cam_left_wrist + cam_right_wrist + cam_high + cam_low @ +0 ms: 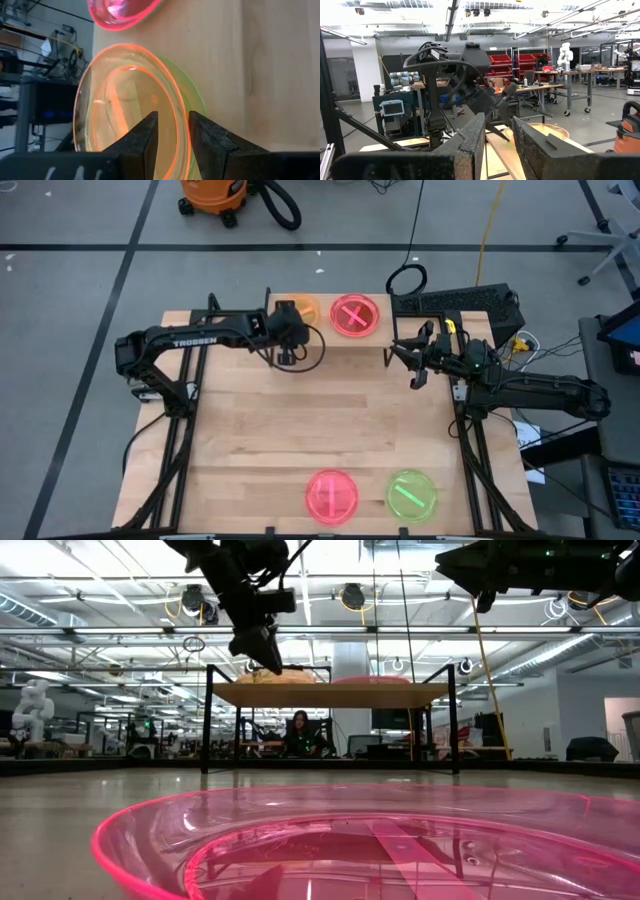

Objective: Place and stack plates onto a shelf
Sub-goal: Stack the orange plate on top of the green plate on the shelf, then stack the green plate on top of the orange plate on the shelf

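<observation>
Left hand (pixel 287 356) sits over the far end of the worktop (pixel 250 440), just at the near edge of the orange plate (pixel 303 310) on the shelf (pixel 330 694). From the left wrist view I see its two fingers (pixel 145 137) parted a little, one to each side of that plate's rim, with a gap showing and nothing clamped, so I read it as released. A green rim peeks out from under the orange plate in that view, so I take it as stacked on a green one (pixel 192 92). Pink plate with the crossed streaks (pixel 355 315) lies on the shelf just beside the orange one. Low view shows the shelf as a light board on thin black legs, both stacks on top, left hand hanging just at its left end. Right hand (pixel 417 365) hovers off to the right of the shelf, well apart from it, fingers (pixel 470 145) slightly parted and empty. Near the front edge of the worktop lie two more plates side by side: a pink one (pixel 331 494) and a green one (pixel 411 495), well apart from the shelf. A person sits in the room far behind the shelf (pixel 299 732).
</observation>
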### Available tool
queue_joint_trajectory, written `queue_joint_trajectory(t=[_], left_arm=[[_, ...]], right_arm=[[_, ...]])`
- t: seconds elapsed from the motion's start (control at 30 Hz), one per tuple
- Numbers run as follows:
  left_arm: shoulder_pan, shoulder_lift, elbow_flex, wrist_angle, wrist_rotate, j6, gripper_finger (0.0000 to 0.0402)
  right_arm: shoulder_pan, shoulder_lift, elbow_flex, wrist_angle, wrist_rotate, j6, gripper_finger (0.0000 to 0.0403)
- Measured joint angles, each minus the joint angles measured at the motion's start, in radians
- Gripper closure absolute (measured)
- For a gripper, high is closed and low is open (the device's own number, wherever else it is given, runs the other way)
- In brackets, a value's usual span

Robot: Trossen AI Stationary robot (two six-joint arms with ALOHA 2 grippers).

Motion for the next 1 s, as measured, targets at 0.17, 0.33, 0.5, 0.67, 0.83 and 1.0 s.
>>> queue_joint_trajectory(t=[0.17,0.33,0.5,0.67,0.83,1.0], left_arm=[[-0.003,0.0,0.032,0.003,-0.001,0.003,0.0286],[-0.022,0.0,0.055,-0.036,-0.001,0.006,0.0285],[-0.049,0.0,0.091,-0.083,-0.009,-0.007,0.0285],[-0.131,0.0,0.167,-0.097,-0.068,-0.126,0.0285],[-0.246,-0.002,0.206,-0.104,-0.067,-0.164,0.0286],[-0.336,-0.001,0.206,-0.109,-0.076,-0.235,0.0286]], right_arm=[[0.0,0.0,0.0,0.0,0.0,0.0,0.0316],[0.0,0.0,0.0,0.0,0.0,0.001,0.0316],[0.0,0.0,0.0,0.0,0.0,0.001,0.0316],[0.0,0.007,0.0,-0.08,-0.003,0.072,0.0316],[0.037,0.045,-0.001,-0.191,-0.022,0.035,0.0316],[0.099,0.081,0.049,-0.297,-0.053,0.022,0.0316]])
